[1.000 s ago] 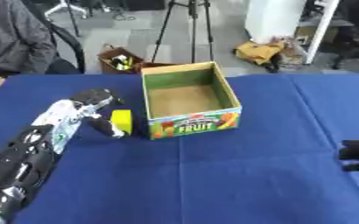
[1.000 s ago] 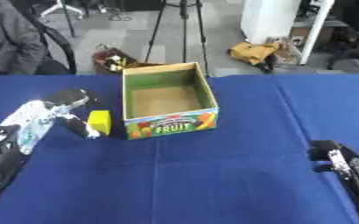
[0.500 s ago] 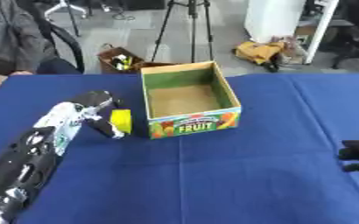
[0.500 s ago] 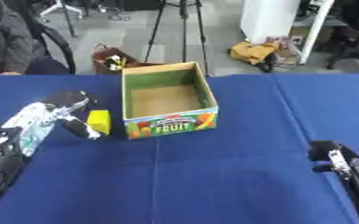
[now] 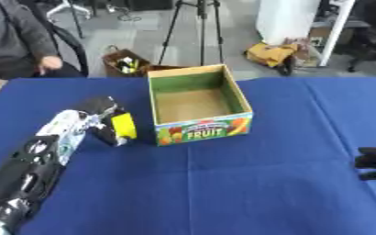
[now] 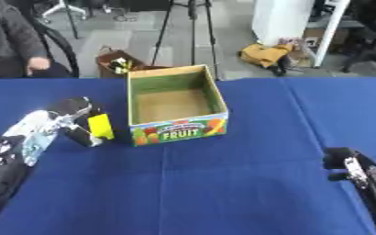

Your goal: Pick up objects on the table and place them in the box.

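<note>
The left hand (image 5: pixel 101 120) has now closed round the yellow block (image 5: pixel 124 125) just left of the box (image 5: pixel 196 108), still undelivered.

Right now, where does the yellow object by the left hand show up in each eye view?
Left eye view: yellow object left of centre, at the left hand, just left of the fruit box.
Right eye view: further left, same spot beside the box.
Shared landmark: the box's FRUIT label.
</note>
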`<state>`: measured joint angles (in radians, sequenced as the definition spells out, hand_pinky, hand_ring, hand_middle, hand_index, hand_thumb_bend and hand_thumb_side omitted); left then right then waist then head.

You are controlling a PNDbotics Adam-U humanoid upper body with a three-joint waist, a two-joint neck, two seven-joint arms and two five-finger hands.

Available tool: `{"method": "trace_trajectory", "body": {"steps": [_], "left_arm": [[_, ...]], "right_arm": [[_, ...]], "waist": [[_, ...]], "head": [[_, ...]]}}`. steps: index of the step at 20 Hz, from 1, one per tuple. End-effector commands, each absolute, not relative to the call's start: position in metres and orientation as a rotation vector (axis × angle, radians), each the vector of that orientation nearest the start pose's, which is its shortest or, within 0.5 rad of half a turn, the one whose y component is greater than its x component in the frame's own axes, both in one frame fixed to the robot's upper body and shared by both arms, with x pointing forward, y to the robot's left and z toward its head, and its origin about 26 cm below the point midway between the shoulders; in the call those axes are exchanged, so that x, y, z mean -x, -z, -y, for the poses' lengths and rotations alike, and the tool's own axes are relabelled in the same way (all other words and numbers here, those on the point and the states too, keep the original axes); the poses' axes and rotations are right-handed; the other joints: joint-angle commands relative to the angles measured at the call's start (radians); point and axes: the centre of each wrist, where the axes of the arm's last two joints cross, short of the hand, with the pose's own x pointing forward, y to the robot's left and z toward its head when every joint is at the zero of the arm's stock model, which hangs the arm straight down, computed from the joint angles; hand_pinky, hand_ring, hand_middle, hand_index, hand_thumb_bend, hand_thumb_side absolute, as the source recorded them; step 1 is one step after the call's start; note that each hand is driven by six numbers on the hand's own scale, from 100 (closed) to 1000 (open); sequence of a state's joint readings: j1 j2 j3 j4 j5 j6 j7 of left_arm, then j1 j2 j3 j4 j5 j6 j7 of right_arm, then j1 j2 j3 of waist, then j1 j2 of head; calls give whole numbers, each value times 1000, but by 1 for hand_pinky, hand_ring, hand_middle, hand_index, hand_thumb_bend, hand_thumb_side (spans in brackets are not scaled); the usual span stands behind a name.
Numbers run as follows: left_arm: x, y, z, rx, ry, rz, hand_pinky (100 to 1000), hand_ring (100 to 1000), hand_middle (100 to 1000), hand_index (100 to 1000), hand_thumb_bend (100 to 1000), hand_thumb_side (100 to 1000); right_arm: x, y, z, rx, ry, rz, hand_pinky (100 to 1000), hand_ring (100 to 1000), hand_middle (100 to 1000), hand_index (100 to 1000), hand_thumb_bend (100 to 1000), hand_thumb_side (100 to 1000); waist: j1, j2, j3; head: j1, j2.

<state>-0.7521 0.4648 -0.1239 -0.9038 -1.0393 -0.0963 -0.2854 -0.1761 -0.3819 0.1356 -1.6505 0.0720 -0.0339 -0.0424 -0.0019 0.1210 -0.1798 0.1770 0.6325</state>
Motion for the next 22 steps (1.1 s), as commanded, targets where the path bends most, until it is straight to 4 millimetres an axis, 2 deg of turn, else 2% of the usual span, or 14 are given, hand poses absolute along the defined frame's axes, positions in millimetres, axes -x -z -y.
{"method": "trace_trajectory", "body": {"steps": [1, 5, 9, 12, 15, 18, 22], "left_arm": [[-452, -127, -333, -1036, 1367, 1178, 334, 322, 296, 527, 334, 266], [-451, -145, -331, -1067, 1320, 1264, 329, 315, 284, 511, 323, 279], [-446, -178, -323, -1101, 1267, 1392, 328, 315, 281, 505, 321, 285], [-441, -205, -313, -1124, 1230, 1505, 327, 316, 282, 504, 312, 274], [-440, -221, -301, -1119, 1213, 1577, 330, 319, 285, 505, 324, 285], [-445, -225, -285, -1088, 1208, 1620, 340, 327, 293, 512, 329, 292], [-459, -216, -272, -1085, 1225, 1591, 356, 340, 304, 524, 335, 308]], "right_arm": [[-317, -80, 283, 269, -482, 1833, 618, 708, 636, 783, 100, 990], [-317, -80, 283, 269, -481, 1833, 618, 708, 636, 784, 100, 990], [-317, -80, 284, 271, -480, 1833, 618, 708, 636, 784, 100, 990], [-317, -80, 284, 271, -481, 1833, 618, 708, 636, 784, 100, 989], [-317, -80, 283, 268, -484, 1832, 618, 708, 636, 784, 100, 989], [-317, -80, 283, 263, -485, 1834, 618, 708, 636, 784, 100, 989], [-317, -81, 282, 259, -488, 1835, 618, 708, 636, 784, 100, 989]], "waist": [[-2, -11, 0], [-2, -11, 2], [-3, -11, 4], [-3, -12, 4], [-3, -13, 3], [-5, -14, -2], [-7, -11, -12]], "head": [[0, 4], [-1, 5], [-2, 5], [-1, 5], [2, 4], [6, 2], [12, 0]]}}
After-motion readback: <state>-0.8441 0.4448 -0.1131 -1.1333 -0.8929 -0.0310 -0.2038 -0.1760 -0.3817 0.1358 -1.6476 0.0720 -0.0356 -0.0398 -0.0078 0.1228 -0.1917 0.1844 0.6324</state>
